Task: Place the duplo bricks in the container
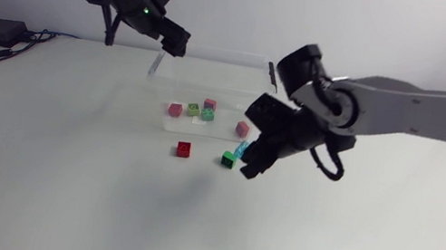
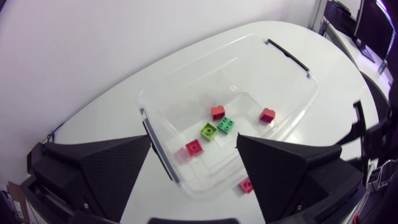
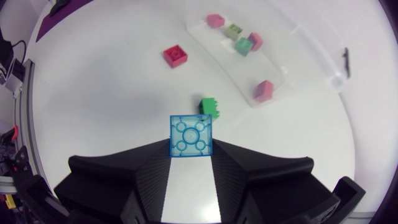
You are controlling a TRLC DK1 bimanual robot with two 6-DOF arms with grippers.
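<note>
Table [image 1: 100, 195]: two bricks [image 1: 184, 148] [image 1: 228, 158] | container [image 1: 232, 76]: five | right jaws grip blue brick [image 3: 191, 137] | left jaws released

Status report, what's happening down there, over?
Right gripper shut on blue brick. Left gripper open over container. Red brick, green brick loose on table. No obstruction seen.

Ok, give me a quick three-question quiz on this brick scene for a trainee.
1. True or false: the left gripper holds a brick.
2. Which brick is the right gripper shut on? A red, B blue, C green.
3. How many bricks lie on the table outside the container?
Key: 1 false, it is open and empty. 2 B, the blue brick. 3 two: the red brick and the green brick.
</note>
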